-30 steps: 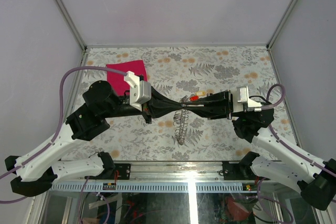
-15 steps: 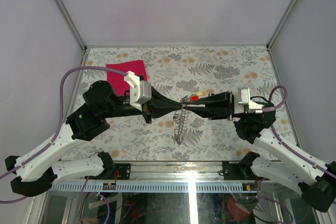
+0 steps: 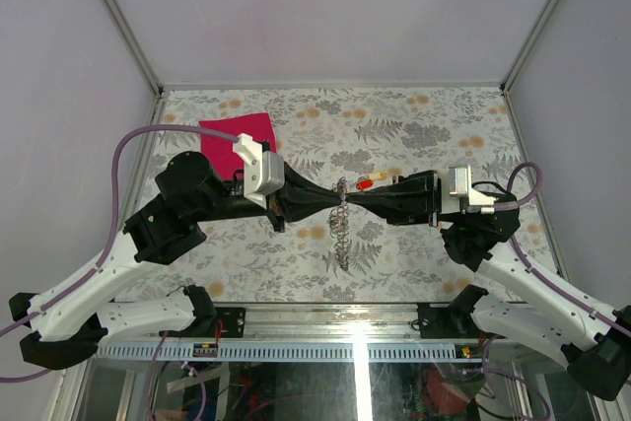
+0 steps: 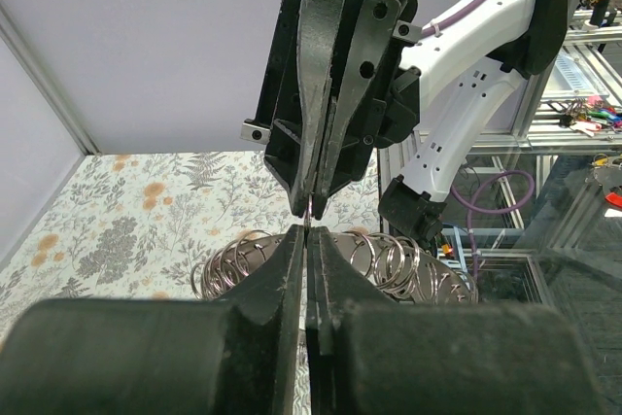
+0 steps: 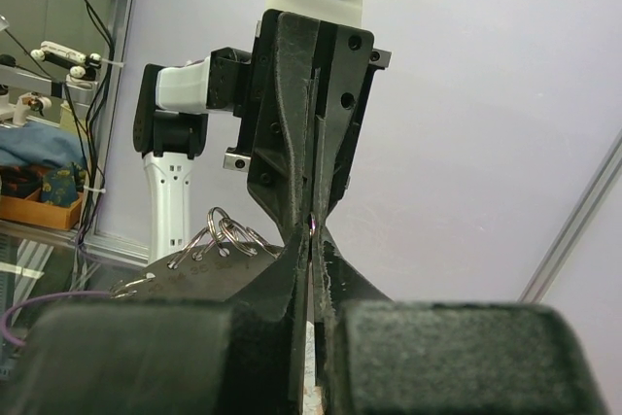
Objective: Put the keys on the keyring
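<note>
Overhead and wrist views of a two-arm rig at work above a desk (image 3: 434, 125) covered in a grey fern and orange flower print.

The left arm (image 3: 177, 214) reaches in from the near-left corner and the right arm (image 3: 513, 263) from the near-right corner. Both are stretched level so that they point at each other across the middle of the desk.

A pink-red cloth (image 3: 222, 135) lies flat near the far-left corner, partly hidden behind the left arm's wrist.

The left hand (image 3: 332, 199) and the right hand (image 3: 353, 199) meet tip to tip at the desk's centre. Each wrist view shows its own fingers pressed together with no gap, and the other hand's fingers likewise closed directly opposite. A thin sliver of metal shows at the point where the two sets of tips touch. Neither view makes clear which hand clamps it.

The keyring (image 3: 341, 229) appears as a dark flat strip with silvery loops along its edge. From above it runs from just under the meeting tips toward the near edge. From the left wrist the loops show along the strip, held up at the fingertips above the print. The sliver at the tips belongs to this strip.

The keys (image 3: 367, 183) show as small red and orange heads just beside the right hand's fingers, on the side toward the far edge. Their blades are too small to make out.
</note>
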You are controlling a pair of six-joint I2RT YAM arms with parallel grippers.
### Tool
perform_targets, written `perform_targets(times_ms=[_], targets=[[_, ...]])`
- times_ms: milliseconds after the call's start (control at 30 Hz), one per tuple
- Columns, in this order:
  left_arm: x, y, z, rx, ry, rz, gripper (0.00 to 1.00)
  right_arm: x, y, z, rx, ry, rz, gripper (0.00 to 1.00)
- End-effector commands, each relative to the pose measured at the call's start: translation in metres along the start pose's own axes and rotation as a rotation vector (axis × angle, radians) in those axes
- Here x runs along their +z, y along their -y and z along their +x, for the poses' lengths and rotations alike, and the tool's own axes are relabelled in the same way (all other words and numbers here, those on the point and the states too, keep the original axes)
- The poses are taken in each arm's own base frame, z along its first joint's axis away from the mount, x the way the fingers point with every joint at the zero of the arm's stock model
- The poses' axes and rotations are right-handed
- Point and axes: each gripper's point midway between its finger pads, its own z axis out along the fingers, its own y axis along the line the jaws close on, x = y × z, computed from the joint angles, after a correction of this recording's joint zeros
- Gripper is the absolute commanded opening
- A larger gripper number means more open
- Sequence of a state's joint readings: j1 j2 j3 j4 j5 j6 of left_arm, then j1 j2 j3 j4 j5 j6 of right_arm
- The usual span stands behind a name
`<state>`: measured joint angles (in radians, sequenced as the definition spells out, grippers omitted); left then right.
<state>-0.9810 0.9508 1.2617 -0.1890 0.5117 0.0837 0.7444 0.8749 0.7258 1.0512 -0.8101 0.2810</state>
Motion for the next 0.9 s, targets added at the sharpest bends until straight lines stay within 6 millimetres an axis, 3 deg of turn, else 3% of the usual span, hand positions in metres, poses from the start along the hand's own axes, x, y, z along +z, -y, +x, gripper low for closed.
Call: perform_targets(times_ms=[0, 133, 867], targets=[[-0.003, 0.000, -0.029, 0.052, 0.083, -0.009, 0.05, 0.006, 0.000, -0.019, -0.035, 0.046, -0.011, 0.00], [-0.002, -0.001, -0.026, 0.048, 0.077, -0.014, 0.14, 0.007, 0.000, -0.021, -0.035, 0.055, -0.014, 0.00], [0.002, -0.005, -0.012, 0.040, 0.039, -0.025, 0.22, 0.005, 0.000, -0.039, -0.086, 0.097, 0.010, 0.00]])
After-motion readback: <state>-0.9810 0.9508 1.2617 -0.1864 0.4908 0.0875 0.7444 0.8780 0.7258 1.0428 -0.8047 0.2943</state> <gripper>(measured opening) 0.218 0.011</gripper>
